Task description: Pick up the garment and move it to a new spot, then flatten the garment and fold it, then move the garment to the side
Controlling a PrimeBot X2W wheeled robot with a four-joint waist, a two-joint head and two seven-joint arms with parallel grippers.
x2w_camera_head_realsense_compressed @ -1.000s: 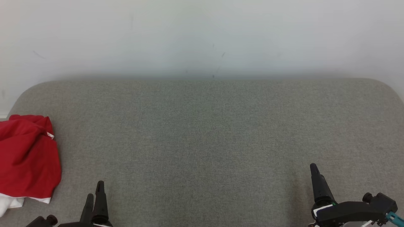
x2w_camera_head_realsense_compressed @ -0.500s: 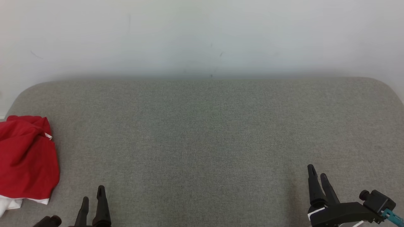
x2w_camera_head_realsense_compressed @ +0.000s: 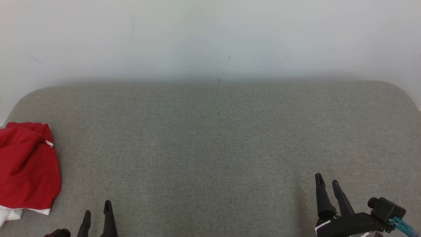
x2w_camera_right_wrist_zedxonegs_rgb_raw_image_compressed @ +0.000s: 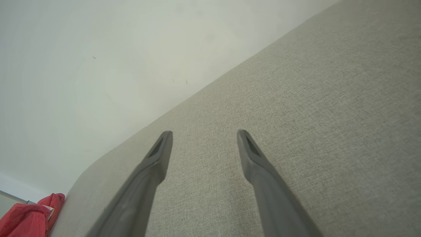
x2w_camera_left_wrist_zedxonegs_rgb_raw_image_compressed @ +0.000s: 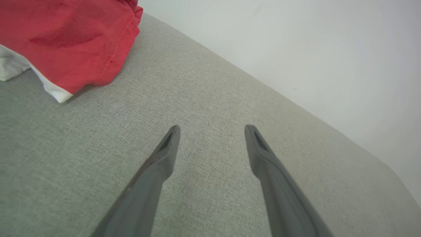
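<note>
Plainly, both pairs of dark fingers stand apart with nothing between them: the left gripper points across bare grey fabric, and the right gripper does the same on the opposite side. Around them spreads the grey upholstered surface, backed by a pale wall. The red garment, with a white strip along its near edge, lies crumpled at the surface's left edge, near the left gripper and well apart from the right one.
</note>
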